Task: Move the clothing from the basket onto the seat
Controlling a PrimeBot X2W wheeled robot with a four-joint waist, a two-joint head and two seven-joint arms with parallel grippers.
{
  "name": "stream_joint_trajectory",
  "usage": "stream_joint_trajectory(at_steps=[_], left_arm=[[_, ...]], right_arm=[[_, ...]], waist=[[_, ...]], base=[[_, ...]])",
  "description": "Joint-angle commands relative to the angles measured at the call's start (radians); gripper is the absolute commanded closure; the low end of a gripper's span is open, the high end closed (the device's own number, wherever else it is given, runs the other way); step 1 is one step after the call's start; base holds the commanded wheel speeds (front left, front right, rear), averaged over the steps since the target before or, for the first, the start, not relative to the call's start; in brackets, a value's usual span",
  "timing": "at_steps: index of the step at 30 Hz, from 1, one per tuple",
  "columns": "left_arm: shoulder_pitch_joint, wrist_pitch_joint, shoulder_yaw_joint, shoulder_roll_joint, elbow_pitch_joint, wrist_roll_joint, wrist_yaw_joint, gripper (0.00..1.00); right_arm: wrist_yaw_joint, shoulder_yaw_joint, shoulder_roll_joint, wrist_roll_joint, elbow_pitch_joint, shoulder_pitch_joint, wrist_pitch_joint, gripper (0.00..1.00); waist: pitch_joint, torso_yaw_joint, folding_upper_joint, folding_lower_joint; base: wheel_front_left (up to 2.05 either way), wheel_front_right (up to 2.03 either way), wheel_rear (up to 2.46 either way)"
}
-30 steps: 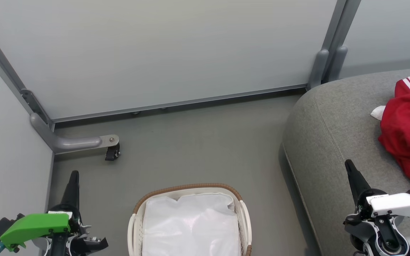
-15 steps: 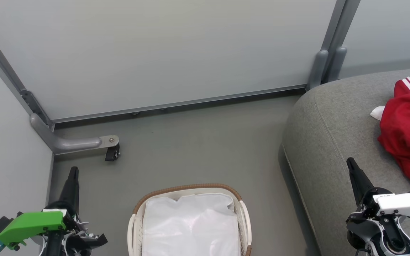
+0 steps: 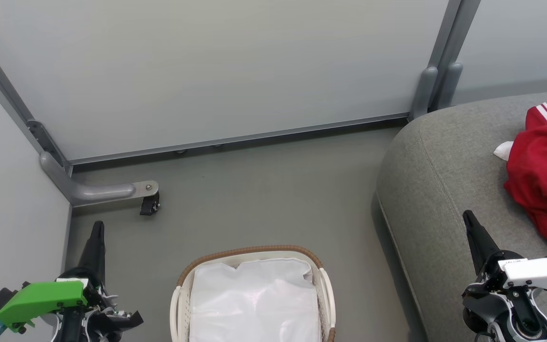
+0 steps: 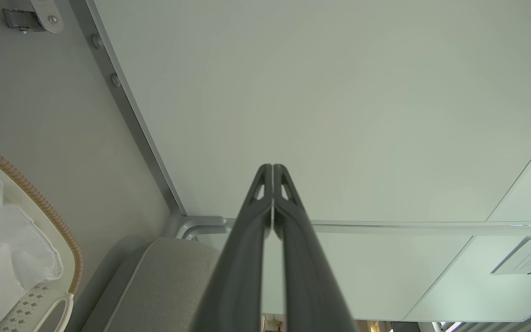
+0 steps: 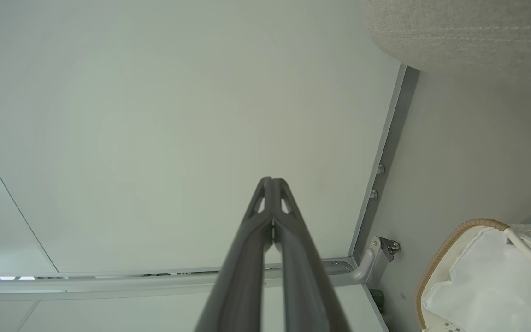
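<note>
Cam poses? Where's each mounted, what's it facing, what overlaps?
Head view: on the head, looking down at the floor, the basket and the seat bearing the clothing; left gripper lower left, right gripper lower right.
Left wrist view: on the left wrist, looking along its shut fingers at the wall panel.
Right wrist view: on the right wrist, likewise along shut fingers at that panel.
Shared: basket and seat appear in all three.
</note>
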Motion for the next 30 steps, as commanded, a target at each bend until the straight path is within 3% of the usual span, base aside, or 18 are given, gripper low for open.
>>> stream_joint_trajectory(at_steps=[1, 30], left_arm=[[-0.01, 0.003, 0.002, 0.007, -0.002, -0.003, -0.006, 1.0], [-0.01, 0.003, 0.002, 0.007, -0.002, -0.003, -0.006, 1.0]], right_arm=[[0.0, -0.002, -0.006, 0.003, -0.003, 0.01, 0.003, 1.0], [0.0, -0.002, -0.006, 0.003, -0.003, 0.01, 0.003, 1.0]], waist=[[0.0, 0.0, -0.0001, 0.0], [0.0, 0.0, -0.0001, 0.0]], base=[[0.0, 0.0, 0.0], [0.0, 0.0, 0.0]])
